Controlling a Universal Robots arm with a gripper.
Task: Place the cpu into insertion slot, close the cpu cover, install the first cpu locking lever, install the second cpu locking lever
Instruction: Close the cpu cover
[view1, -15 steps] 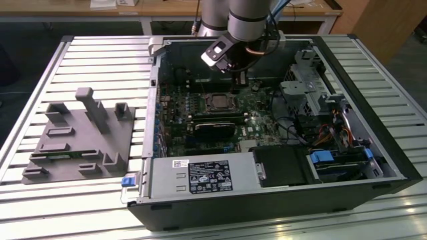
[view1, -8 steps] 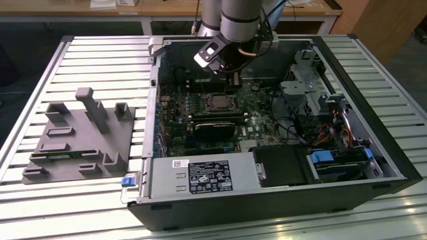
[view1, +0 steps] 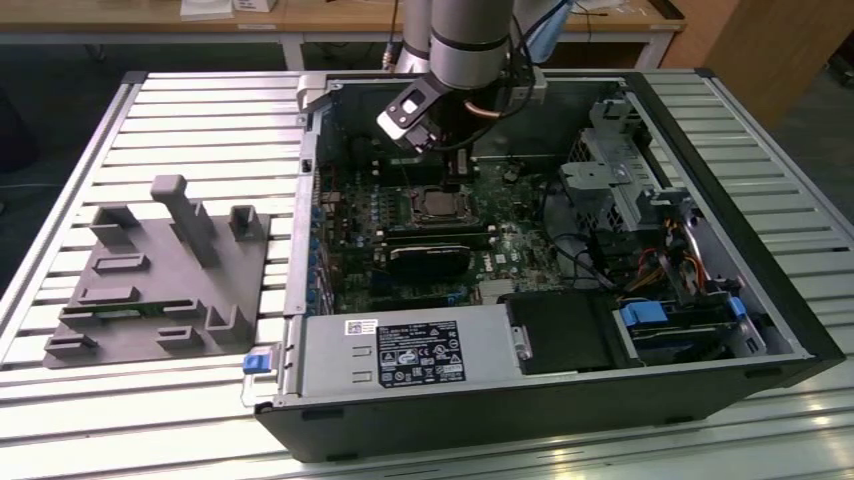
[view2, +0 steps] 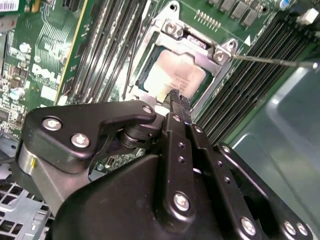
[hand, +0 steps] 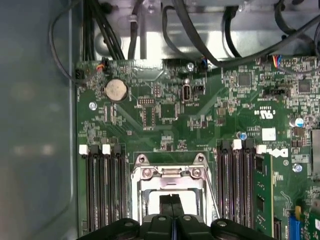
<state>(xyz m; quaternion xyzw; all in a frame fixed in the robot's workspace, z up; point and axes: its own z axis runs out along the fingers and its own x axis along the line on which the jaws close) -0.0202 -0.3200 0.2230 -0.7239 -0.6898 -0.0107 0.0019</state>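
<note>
second wrist view: black two-fingered gripper (view2: 177, 101), fingers pressed together, poised at the edge of the pale silvery square cpu (view2: 172, 72) seated in the metal-rimmed insertion slot (view1: 434, 205).

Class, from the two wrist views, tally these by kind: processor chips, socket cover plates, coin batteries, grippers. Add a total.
cpu: 1
cpu cover: 1
coin battery: 1
gripper: 1
Total: 4
</note>
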